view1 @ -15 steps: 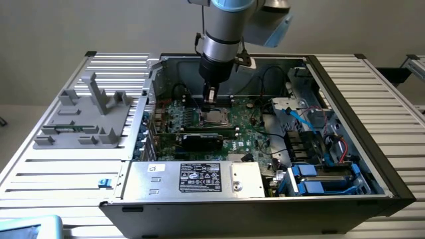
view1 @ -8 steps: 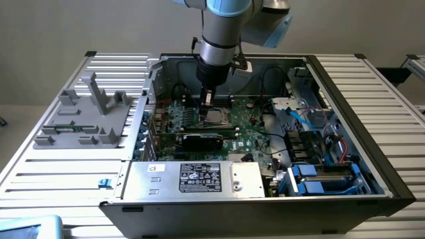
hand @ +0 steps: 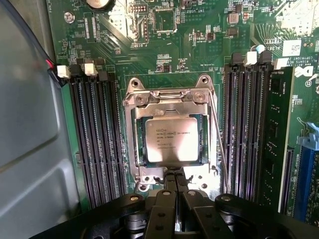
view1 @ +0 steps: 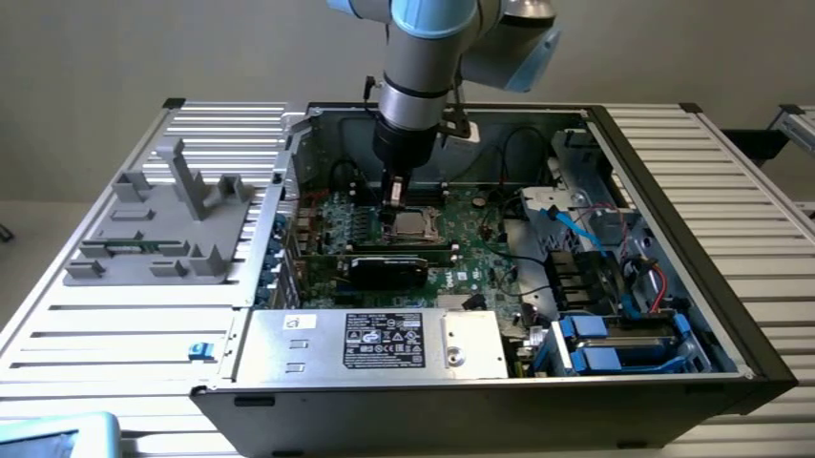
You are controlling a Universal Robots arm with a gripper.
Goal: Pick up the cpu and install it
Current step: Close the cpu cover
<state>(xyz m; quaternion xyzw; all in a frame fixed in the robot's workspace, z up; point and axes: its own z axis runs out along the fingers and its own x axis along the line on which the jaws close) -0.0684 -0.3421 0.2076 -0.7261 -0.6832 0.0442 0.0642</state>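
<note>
A slatted metal surface (view1: 713, 191) carries an open computer case (view1: 421, 415), with a grey plastic fixture (view1: 166, 219) beside it on the exterior view's left. The arm (view1: 427, 57) reaches down into the case over the green motherboard (hand: 199, 59). Between the memory slots, the metal socket frame (hand: 169, 94) surrounds the cpu (hand: 172, 140), which lies flat in the socket. The tool (hand: 174, 181) has its fingers pressed together, empty, at the socket's edge just beside the cpu.
</note>
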